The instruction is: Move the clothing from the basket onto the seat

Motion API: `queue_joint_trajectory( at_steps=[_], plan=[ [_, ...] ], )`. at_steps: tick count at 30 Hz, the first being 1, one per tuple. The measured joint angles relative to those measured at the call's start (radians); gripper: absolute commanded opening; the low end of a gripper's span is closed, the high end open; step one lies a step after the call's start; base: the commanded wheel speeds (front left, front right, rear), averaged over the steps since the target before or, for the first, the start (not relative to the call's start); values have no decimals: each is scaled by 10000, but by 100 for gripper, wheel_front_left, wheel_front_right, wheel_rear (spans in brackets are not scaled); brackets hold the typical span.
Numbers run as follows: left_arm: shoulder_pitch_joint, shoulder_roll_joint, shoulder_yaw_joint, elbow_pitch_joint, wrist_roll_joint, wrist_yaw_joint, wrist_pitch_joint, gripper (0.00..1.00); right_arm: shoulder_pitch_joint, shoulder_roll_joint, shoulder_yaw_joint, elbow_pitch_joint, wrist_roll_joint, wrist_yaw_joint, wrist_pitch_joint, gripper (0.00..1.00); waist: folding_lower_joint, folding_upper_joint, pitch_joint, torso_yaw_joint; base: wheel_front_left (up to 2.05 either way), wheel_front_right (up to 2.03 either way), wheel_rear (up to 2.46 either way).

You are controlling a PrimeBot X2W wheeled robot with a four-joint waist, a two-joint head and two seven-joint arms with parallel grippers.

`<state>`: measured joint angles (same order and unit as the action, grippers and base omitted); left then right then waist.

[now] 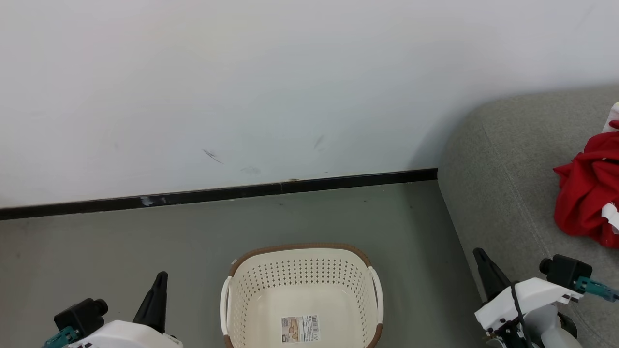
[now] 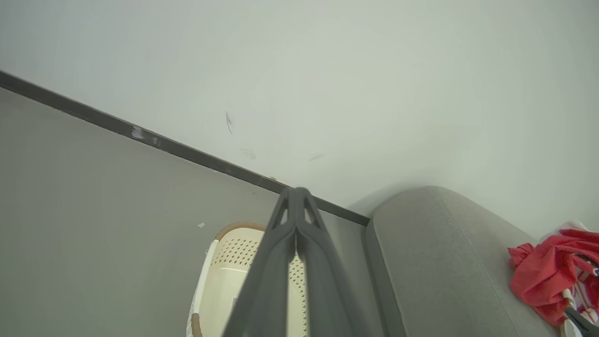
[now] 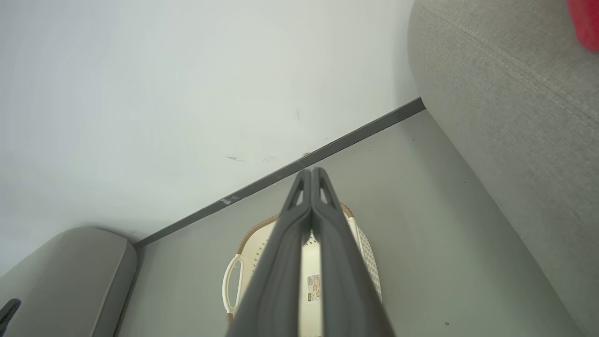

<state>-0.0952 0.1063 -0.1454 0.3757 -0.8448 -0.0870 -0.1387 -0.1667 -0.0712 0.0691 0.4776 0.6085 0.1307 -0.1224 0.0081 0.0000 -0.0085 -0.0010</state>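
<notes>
The basket [image 1: 300, 273] stands empty on the grey floor [image 1: 121, 251] near the wall, its barcode label [image 1: 300, 329] showing on the bottom; the clothing [image 1: 587, 193] (a crumpled red heap with white trim, cut off by the head view's edge) lies on the seat [image 1: 498, 193], to the basket's right and well apart from it; the left pincer [image 1: 161, 280] hovers left of the basket, its 2 fingers pressed together on nothing; the right pincer [image 1: 483, 263] is likewise closed and empty, by the seat's front edge.
</notes>
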Motion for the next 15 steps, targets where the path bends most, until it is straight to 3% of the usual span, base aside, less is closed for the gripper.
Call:
queue_joint_trajectory(
  at_steps=[8,15],
  plan=[
    [0,-69,265,-144,-848,-44,305,0,44,31,-267,-247,1091,0,303,0,69,0,-65,-1,0,0,0],
    [1,-136,489,-247,-1597,-50,581,0,103,67,-483,-483,2050,0,525,0,93,0,-110,-1,0,0,0]
  ],
)
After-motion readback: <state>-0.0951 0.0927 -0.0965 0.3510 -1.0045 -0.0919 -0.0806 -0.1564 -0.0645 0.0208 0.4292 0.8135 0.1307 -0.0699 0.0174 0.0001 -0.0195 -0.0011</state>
